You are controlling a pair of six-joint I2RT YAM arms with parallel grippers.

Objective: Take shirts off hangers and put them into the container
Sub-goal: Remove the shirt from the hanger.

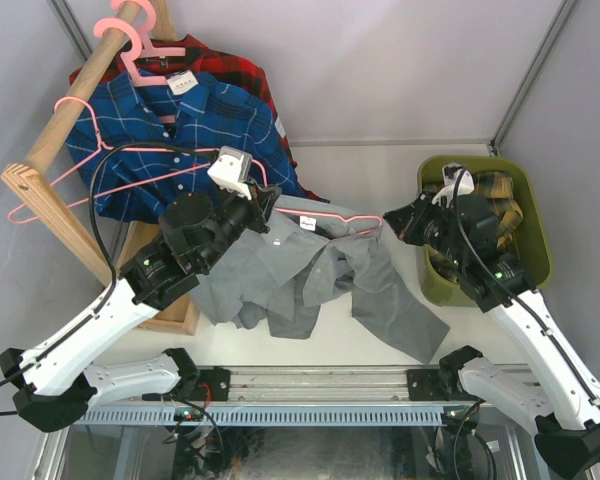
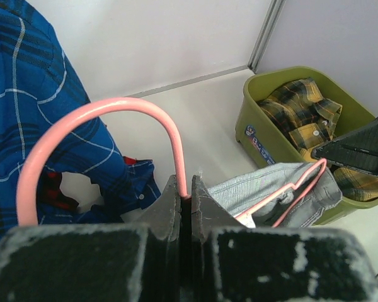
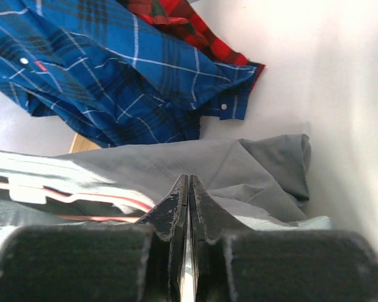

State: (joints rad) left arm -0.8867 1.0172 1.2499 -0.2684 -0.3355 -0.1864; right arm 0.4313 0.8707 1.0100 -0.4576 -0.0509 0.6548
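Note:
The grey shirt (image 1: 310, 280) hangs in the air above the table, still on a pink hanger (image 1: 330, 220). My left gripper (image 1: 271, 203) is shut on that hanger's hook (image 2: 113, 110), pinching the wire right at its fingertips (image 2: 184, 189). At the hanger's right end, my right gripper (image 1: 388, 222) is shut and empty, its tips just beside the grey shirt (image 3: 239, 163). The olive-green container (image 1: 538, 240) stands to the right with the yellow-black plaid shirt (image 1: 495, 195) inside it.
The blue plaid shirt (image 1: 180, 130) and the red-black plaid shirt (image 1: 220, 60) hang on pink hangers (image 1: 130, 45) from a slanted wooden rail (image 1: 70, 110) at the back left. The rail's wooden base board (image 1: 175, 318) lies under my left arm. Grey walls enclose the table.

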